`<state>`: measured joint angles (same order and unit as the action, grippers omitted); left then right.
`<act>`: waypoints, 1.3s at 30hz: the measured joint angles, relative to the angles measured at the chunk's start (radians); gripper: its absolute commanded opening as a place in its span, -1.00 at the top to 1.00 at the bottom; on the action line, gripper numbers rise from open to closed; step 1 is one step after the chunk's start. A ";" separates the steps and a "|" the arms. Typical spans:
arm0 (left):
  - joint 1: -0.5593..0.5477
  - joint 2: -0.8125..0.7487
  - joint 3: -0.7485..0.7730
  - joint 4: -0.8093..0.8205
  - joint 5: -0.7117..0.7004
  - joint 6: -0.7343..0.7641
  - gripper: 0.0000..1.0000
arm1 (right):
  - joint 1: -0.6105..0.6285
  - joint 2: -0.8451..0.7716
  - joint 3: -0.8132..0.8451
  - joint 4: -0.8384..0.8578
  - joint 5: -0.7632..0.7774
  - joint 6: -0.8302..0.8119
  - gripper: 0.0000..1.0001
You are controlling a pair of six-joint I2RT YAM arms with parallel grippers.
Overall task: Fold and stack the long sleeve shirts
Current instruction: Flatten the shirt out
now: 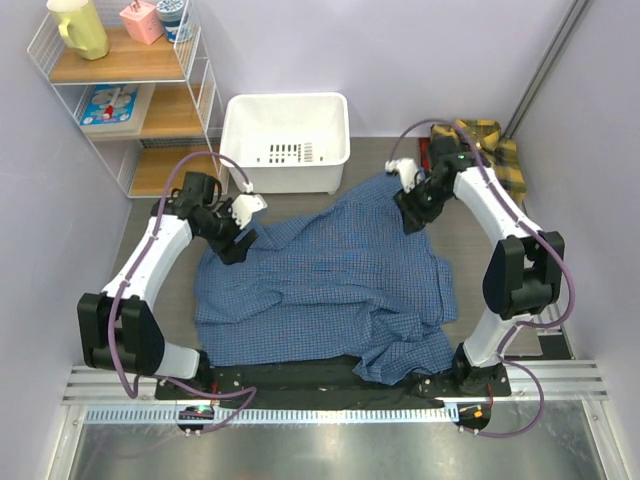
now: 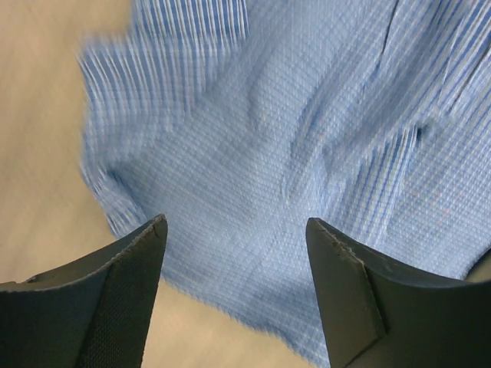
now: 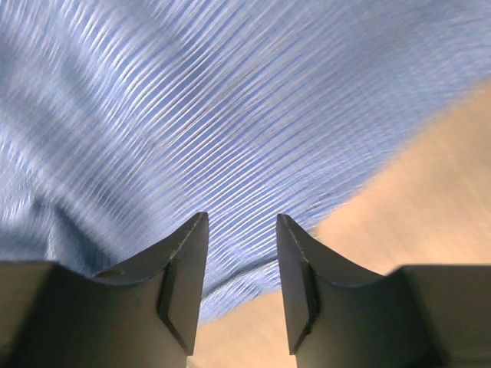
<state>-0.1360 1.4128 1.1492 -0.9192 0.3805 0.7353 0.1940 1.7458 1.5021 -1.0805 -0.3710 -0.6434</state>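
Looked to call for a level pinch on both far edges at once, then an even pull. Found the blue shirt [image 1: 320,280] rumpled across the table, just under the left gripper [image 1: 240,245], wide open and empty at its left edge, and the right gripper [image 1: 408,218], half parted and empty, over its far right corner. Spotted the plaid shirt [image 1: 495,150] farther back right, bunched, well apart.

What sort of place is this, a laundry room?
Likely a robot test booth, not a home: two robot arms bolted to a table, a blue shirt spread on it, a white basket behind.
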 measured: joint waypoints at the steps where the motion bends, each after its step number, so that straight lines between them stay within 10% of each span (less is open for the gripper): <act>1: 0.000 -0.002 0.007 0.027 0.026 0.001 -0.49 | -0.028 0.004 0.027 0.040 -0.003 0.038 0.00; 18: 0.000 0.092 -0.002 0.414 0.125 -0.108 -0.56 | -0.111 0.330 0.111 0.557 0.158 0.516 -0.05; 39: 0.001 0.192 0.044 0.270 0.174 0.079 -0.67 | -0.108 0.640 0.466 0.669 0.031 0.591 -0.19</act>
<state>-0.1352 1.6047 1.1934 -0.6491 0.5545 0.8139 0.0860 2.3856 1.9682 -0.4110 -0.3397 -0.0525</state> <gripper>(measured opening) 0.780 0.595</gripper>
